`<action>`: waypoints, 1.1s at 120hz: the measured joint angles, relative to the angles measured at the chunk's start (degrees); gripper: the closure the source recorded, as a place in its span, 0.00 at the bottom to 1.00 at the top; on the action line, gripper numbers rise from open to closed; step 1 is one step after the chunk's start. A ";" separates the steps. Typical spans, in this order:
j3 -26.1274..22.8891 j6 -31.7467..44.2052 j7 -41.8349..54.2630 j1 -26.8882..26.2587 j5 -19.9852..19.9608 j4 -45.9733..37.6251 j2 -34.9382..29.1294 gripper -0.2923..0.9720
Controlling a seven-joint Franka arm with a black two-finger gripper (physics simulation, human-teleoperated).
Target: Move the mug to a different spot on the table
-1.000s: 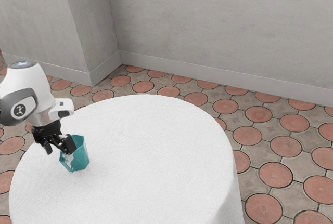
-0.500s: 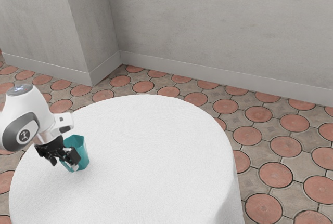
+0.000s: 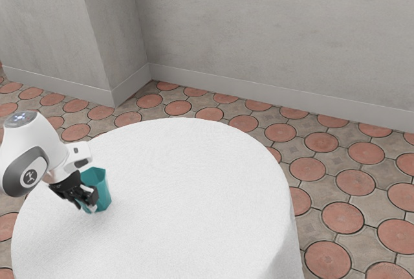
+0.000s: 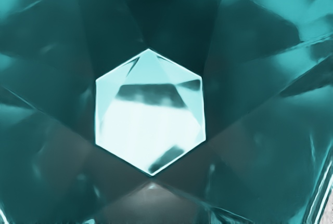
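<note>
White table [image 3: 194,195] | my gripper [image 3: 86,198] on teal mug [image 3: 100,182], exterior view's left | grip: can't tell (at the side for handle grasp, I'd guess)

Terracotta round-tiled floor [image 3: 366,153], pale grey plaster walls [image 3: 259,26], white baseboard [image 3: 278,95] along their foot.

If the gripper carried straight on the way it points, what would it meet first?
Probably the teal mug: the gripper is at its handle, and the wrist view looks straight into it, onto its pale hexagonal floor. Remaining depth is unclear.
</note>
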 joint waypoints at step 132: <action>-0.25 11.15 -1.24 -15.56 0.04 1.35 3.98 0.70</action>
